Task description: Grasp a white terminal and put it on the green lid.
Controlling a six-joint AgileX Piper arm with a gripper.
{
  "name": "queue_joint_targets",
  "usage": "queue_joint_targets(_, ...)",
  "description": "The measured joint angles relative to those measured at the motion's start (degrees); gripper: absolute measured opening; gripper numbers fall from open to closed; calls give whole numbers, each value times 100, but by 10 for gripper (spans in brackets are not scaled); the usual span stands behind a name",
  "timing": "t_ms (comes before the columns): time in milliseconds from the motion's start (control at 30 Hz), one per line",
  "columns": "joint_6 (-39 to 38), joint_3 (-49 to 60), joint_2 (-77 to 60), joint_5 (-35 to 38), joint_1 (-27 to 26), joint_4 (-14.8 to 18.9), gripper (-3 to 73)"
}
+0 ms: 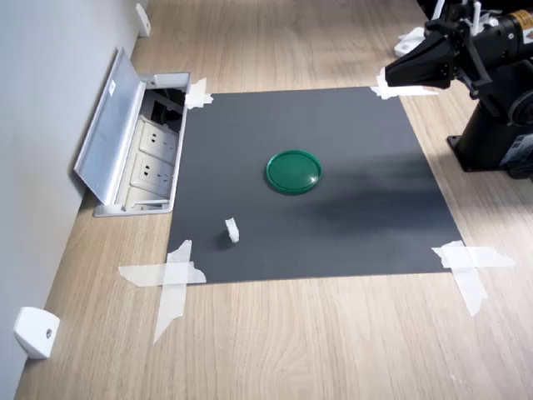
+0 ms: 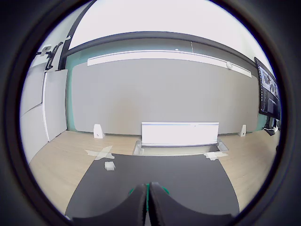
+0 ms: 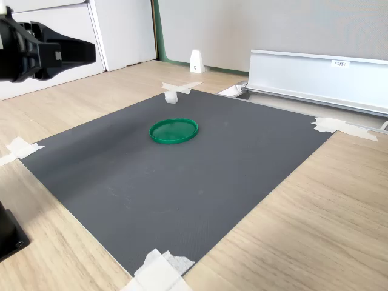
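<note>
Pincer (image 1: 391, 73) closed, empty, raised high.
White terminal (image 1: 231, 230) lies apart from green lid (image 1: 293, 172); nothing done yet.

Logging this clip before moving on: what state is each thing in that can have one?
gripper: shut, empty, raised above the mat's corner.
white terminal: lying on the mat, apart from the lid, ungrasped.
green lid: flat on the mat, nothing on it.
floor socket box: cover flipped open.
black mat: flat, taped at its corners.
</note>
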Motion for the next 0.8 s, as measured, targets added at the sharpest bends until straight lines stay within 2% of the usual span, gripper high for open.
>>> queue_joint_targets(267,0,-863,663,800,0,382,-8)
queue_joint_targets(567,-54,-2418,2399,1007,0,401,-8)
queue_joint_targets(800,-724,-4095,4169,2051,0,401,-8)
